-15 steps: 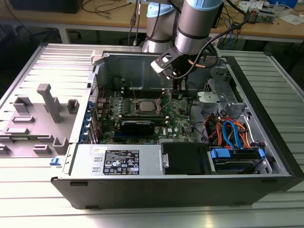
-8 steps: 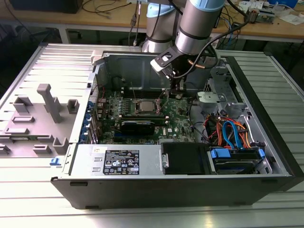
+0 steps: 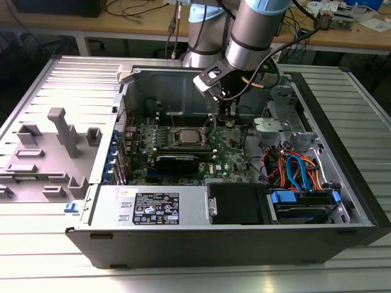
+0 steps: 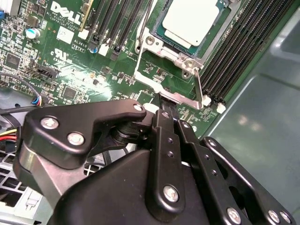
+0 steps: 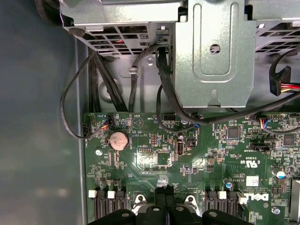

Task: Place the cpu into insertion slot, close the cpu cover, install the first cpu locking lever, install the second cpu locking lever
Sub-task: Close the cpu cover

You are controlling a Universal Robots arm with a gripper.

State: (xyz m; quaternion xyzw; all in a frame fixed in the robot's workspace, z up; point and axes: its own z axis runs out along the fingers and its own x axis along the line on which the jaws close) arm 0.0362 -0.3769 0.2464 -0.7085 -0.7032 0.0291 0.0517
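Clenched claw, tip just beside a locking lever at the edge of the cpu cover. cpu seated in insertion slot, centre of exterior view. Could skid off that thin lever and gouge green board.

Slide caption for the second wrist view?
Shut gripper at the edge of the cpu cover, with the cpu seated beside it.

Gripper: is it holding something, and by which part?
Cannot be told: the shut gripper sits at the lever beside the cpu; no grasp shows.
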